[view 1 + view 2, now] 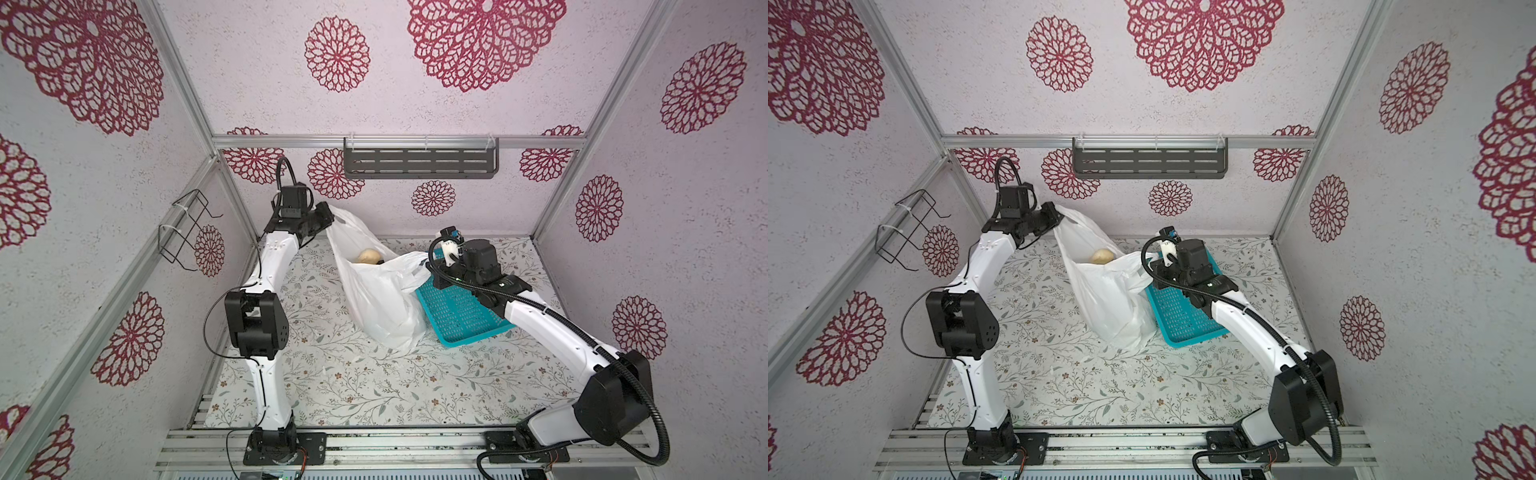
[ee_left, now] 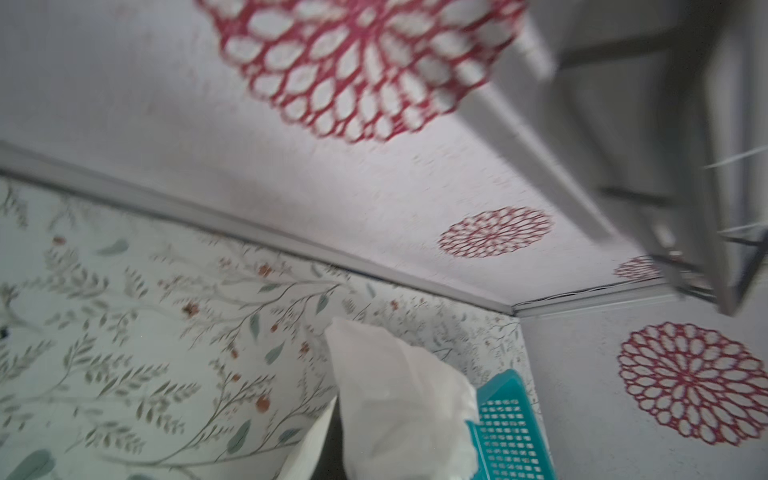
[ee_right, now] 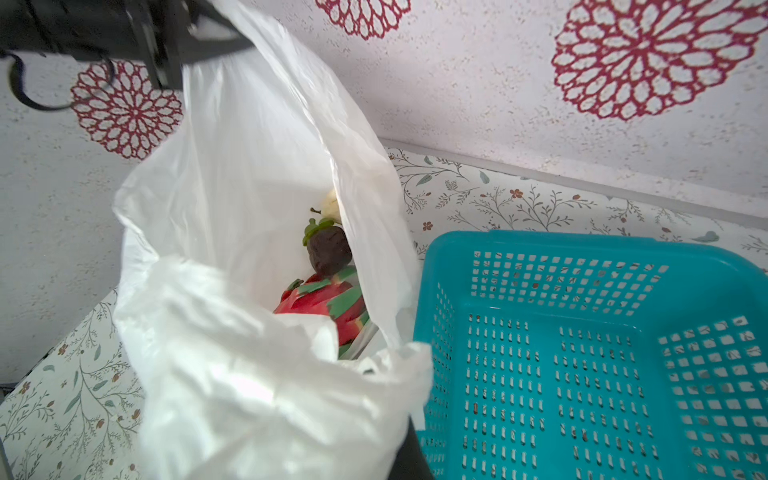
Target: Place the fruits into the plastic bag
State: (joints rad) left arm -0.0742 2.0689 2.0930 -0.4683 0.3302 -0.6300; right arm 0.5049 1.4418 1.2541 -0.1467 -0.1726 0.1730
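Three fruits (image 3: 328, 253), half hidden, inside plastic bag (image 3: 249, 166)

White plastic bag (image 1: 382, 299) w/ beige lump (image 1: 368, 255) inside, beside teal basket (image 1: 457, 318)

No text, label, brand, number or sign can be read in any view. In a top view, a tiny white marking (image 1: 281, 221) on the left arm's black wrist housing (image 1: 293, 214) and another pale speck (image 1: 503, 284) on the right arm's black link (image 1: 509, 286), over the teal basket (image 1: 457, 320), are too small to make out.
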